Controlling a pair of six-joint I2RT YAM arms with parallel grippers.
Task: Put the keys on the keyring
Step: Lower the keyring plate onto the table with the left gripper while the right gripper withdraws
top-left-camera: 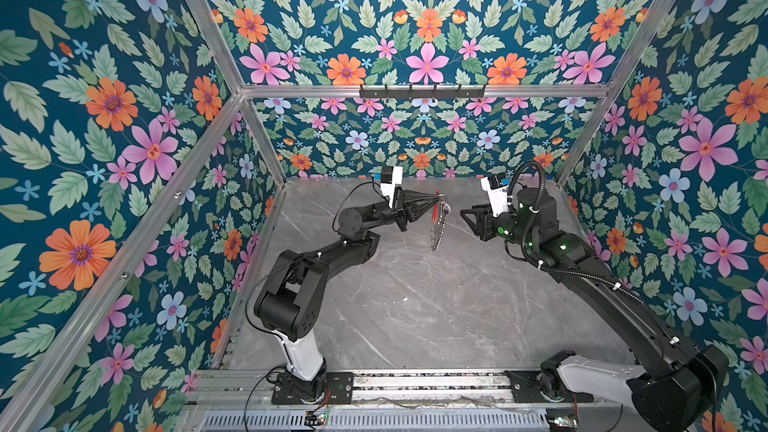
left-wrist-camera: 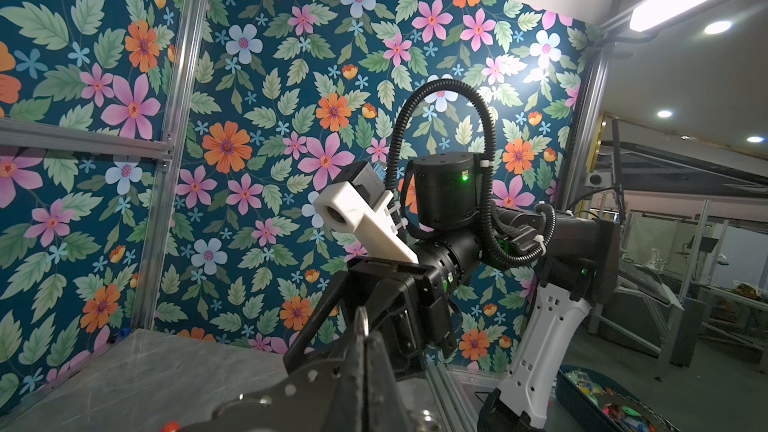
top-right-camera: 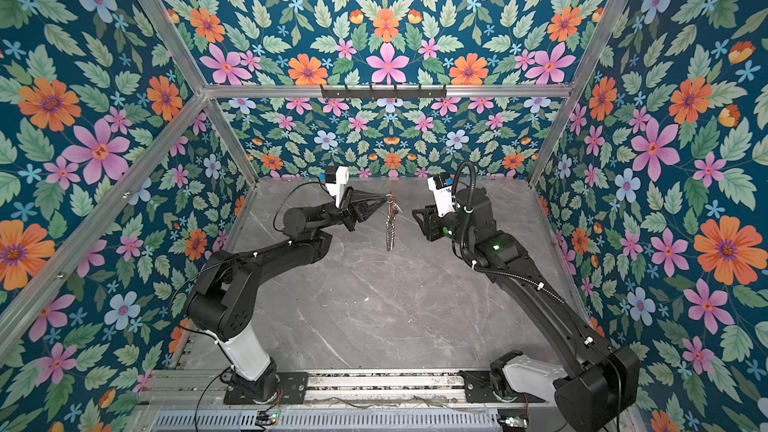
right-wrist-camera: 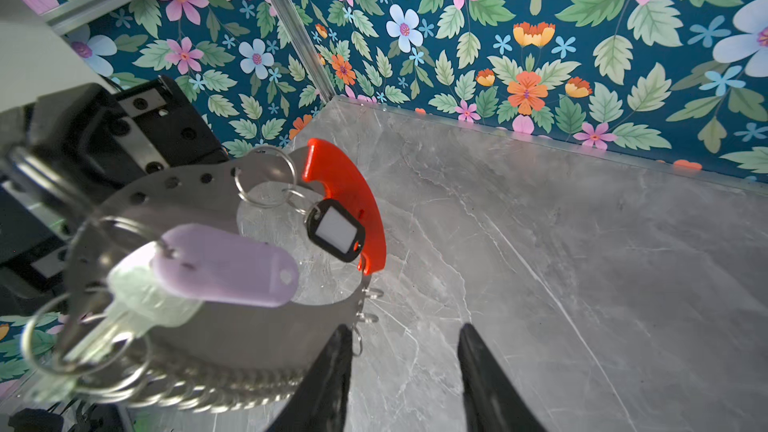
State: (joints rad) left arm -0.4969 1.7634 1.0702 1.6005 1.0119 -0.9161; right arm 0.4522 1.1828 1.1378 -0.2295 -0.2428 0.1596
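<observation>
**A:** The left fingers (top-left-camera: 434,200) are pinching fully shut on the top edge of the keyring (right-wrist-camera: 257,326), a large metal loop with a red curved plastic section and a row of small silver split rings. They are holding it hanging in the air, well above the grey marbled counter (top-left-camera: 415,305).

**B:** And the right fingers (top-left-camera: 463,214) are standing apart just beside it, gripping nothing. Where are the keys sitting?

**A:** The small metal key with the lilac oblong plastic tag (right-wrist-camera: 224,263) and the key with the black-framed white-label tag (right-wrist-camera: 336,228) are both dangling from rings against the loop. The lilac one is blurring, so I cannot tell how securely its ring is threaded.

**B:** I am worrying about that narrow pinch. The loop is hanging free, so any jolt could be swinging or slipping it down.

**A:** The right fingers could also be snagging a split ring while moving off.

**B:** Any writing?

**A:** Nothing is reading; the white label is showing blank.
</observation>
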